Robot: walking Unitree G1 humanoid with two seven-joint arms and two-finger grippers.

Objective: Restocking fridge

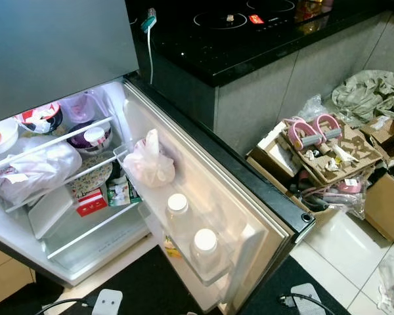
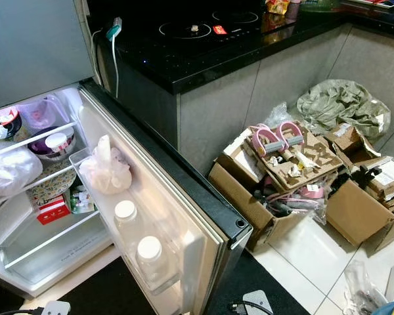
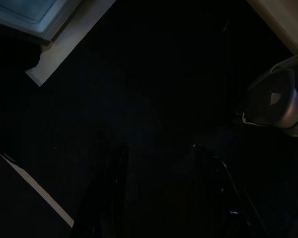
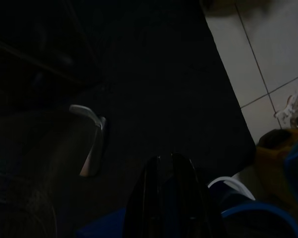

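The fridge stands open, its door swung out toward me. In the door's shelf are two white-capped bottles and a knotted pinkish plastic bag. The inner shelves hold bowls, a purple bowl with a cup, a white plastic bag and a red carton. My left gripper hangs open over the dark mat. My right gripper hangs with its fingers together, with something blue beside it; whether it is held I cannot tell.
A black counter with a hob runs right of the fridge. Cardboard boxes of clutter and crumpled cloth crowd the floor at right. A black mat lies before the fridge, with white tiles beyond it.
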